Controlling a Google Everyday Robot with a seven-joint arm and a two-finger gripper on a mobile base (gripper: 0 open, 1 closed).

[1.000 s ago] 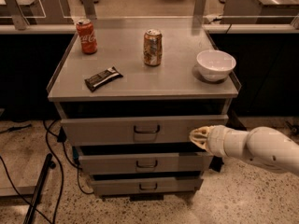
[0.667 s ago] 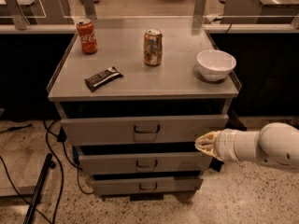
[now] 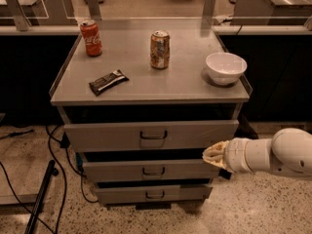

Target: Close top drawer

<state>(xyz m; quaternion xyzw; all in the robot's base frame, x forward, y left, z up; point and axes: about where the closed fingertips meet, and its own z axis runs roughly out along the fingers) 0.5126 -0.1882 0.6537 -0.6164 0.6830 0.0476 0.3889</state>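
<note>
Here's the gripper, low on the right and pointing left at the end of the pale white arm, its tan tip just under the lower right corner of the top drawer and in front of the right end of the middle drawer; contact with either panel is too close to call, and whether the claw is wide or narrow I cannot tell from this angle. The top drawer stands pulled out from the grey cabinet, a dark gap showing between its tall front panel and the cabinet top, with its small dark loop handle at the centre. Below it the middle drawer sits a little proud too, and the bottom drawer under that, each with a like handle. Up on top: a red Coca-Cola can upright at the back left, an orange-brown drink can upright near the middle, a white bowl at the right edge, and a dark snack bar lying flat towards the front left. Black cables trail across the speckled floor left of the cabinet
</note>
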